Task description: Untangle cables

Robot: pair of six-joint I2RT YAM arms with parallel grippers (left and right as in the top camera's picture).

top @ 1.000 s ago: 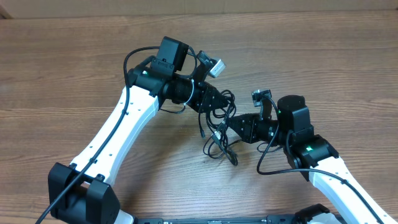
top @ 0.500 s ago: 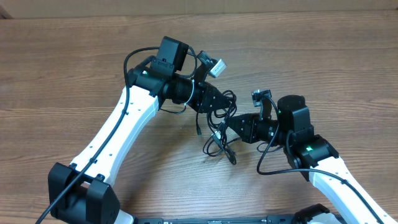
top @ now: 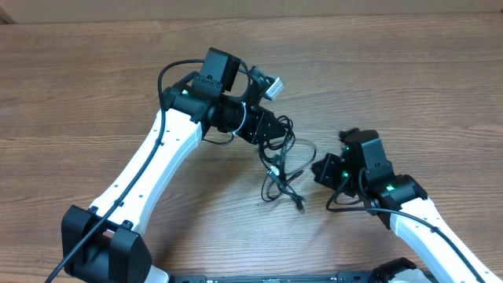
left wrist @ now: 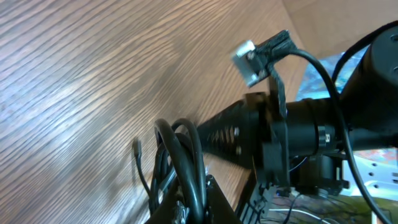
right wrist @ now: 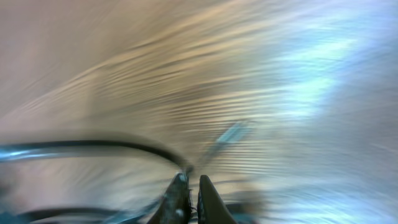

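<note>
Your left gripper (top: 273, 137) is clamping the far end of the cables (top: 281, 174). In the left wrist view, black loops are arching up out of its closed fingers (left wrist: 214, 198), with no gap showing beyond the cords themselves. From there the bundle is hanging and trailing toward the near side. It is hanging above the wooden table (top: 94, 79) a little right of centre, between your two arms. One plug end is hanging at the near edge of the bunch.

Your right gripper (top: 321, 168) is sitting just to the right of the bundle. Its wrist view is blurring heavily, but the two fingers (right wrist: 176, 202) are showing almost together. They are pinching one thin cord at their very tips, and the cord is arcing off to the left. A silver-tipped plug (right wrist: 229, 134) is hanging above the wood just beyond those tips.
</note>
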